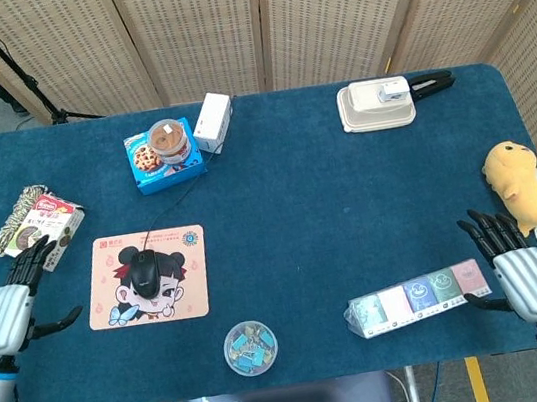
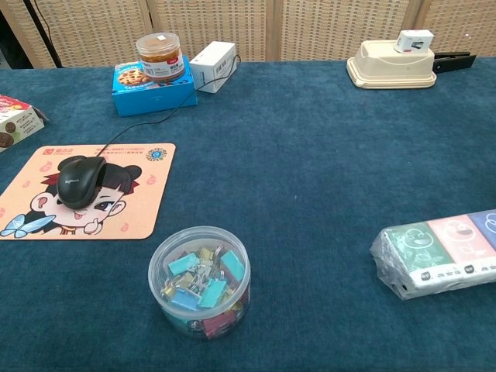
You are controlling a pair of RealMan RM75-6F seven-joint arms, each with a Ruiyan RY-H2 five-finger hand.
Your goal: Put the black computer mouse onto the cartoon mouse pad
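From the head view, the black computer mouse [image 1: 144, 271] sits on the cartoon mouse pad [image 1: 183, 295], which reads as the task done. Left hand [image 1: 9, 311] hangs off the pad's left side, fingers spread, holding nothing. Right hand [image 1: 520, 272] hovers near the tissue packs [image 1: 419, 297], fingers apart and empty too, though whether a fingertip touches the wrapper is hard to judge. A yellow plush toy [image 1: 517, 182] lies just beyond.

Chest view now: neither hand shows. The mouse rests on the pad's middle, its cable trailing toward the white box [image 2: 213, 66]. A tub of binder clips [image 2: 199, 280] stands beside the pad's lower right corner, not blocking anything.
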